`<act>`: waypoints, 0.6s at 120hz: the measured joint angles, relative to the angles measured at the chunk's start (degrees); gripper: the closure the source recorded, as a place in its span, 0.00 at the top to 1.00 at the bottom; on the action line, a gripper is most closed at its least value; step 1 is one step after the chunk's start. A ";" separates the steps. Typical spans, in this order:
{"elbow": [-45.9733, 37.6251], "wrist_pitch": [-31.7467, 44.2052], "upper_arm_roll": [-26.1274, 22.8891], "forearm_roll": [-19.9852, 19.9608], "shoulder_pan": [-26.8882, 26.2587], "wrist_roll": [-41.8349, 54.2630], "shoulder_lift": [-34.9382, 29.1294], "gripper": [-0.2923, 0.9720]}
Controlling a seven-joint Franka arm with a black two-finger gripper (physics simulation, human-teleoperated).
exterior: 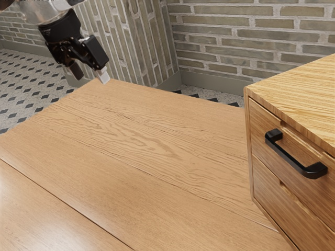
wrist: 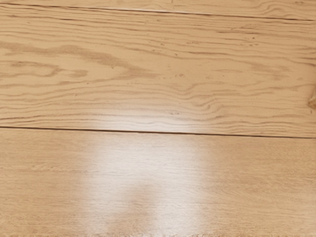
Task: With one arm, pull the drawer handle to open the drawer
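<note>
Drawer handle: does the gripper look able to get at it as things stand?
Probably yes: the gripper hangs over the table at the exterior view's upper left, and nothing stands between it and the black handle.

On my exterior view the light is bright and even, and shadows on the table (exterior: 146, 157) are faint and soft, including beneath the gripper (exterior: 90, 73), whose jaws stand apart. The cabinet (exterior: 303, 99) top is lighter than its front, so I read the light as falling from above. The handle (exterior: 296, 155) throws a thin dark line. On the wrist view, just under the jaws, a pale glare patch (wrist: 148, 182) washes out the grain, with one dimmer smudge inside it.
</note>
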 joint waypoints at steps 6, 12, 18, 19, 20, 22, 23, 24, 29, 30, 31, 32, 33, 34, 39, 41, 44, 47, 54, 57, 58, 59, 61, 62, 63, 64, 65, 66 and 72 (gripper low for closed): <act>-0.01 -0.34 0.02 -0.18 -0.01 0.01 0.48 0.77; -0.06 -0.63 0.12 -0.33 -0.13 0.05 1.15 0.77; -0.12 -0.85 0.17 -0.36 -0.34 0.09 1.63 0.77; -0.12 -0.88 0.15 -0.31 -0.35 0.10 1.81 0.77; -0.13 -0.91 0.14 -0.27 -0.37 0.11 1.96 0.77; -0.13 -0.96 0.11 -0.10 -0.45 0.12 2.27 0.77; -0.14 -0.99 0.10 0.00 -0.50 0.13 2.42 0.77; -0.14 -1.01 0.09 0.10 -0.57 0.13 2.55 0.77; -0.15 -1.19 0.04 0.51 -1.01 0.17 2.96 0.77; -0.15 -1.24 0.02 0.57 -1.12 0.17 3.01 0.77; -0.15 -1.29 0.01 0.64 -1.23 0.18 3.05 0.77; -0.15 -1.34 0.00 0.70 -1.35 0.18 3.09 0.77; -0.13 -1.37 -0.02 0.75 -1.46 0.19 3.11 0.77; -0.11 -1.41 -0.04 0.80 -1.58 0.19 3.11 0.77; -0.02 -1.56 -0.09 0.97 -2.20 0.22 3.02 0.77; 0.05 -1.61 -0.07 1.02 -2.44 0.23 2.98 0.77; 0.20 -1.66 0.01 1.09 -2.81 0.22 2.87 0.77; 0.24 -1.69 0.06 1.17 -3.03 0.21 2.78 0.77; 0.24 -1.48 0.09 1.31 -3.09 0.17 2.91 0.77; 0.29 -1.34 0.09 1.34 -3.00 0.16 2.93 0.77; 0.31 -1.30 0.10 1.35 -2.96 0.15 2.93 0.77; 0.32 -1.26 0.10 1.36 -2.91 0.15 2.94 0.77; 0.34 -1.18 0.10 1.37 -2.81 0.14 2.94 0.77; 0.34 -1.14 0.10 1.38 -2.75 0.13 2.94 0.77; 0.35 -1.11 0.10 1.39 -2.69 0.13 2.95 0.77; 0.35 -1.08 0.12 1.39 -2.63 0.13 2.95 0.77; 0.36 -1.04 0.12 1.40 -2.57 0.12 2.94 0.77; 0.36 -1.01 0.13 1.41 -2.52 0.12 2.93 0.77; 0.33 -0.85 0.19 1.46 -2.16 0.10 2.94 0.77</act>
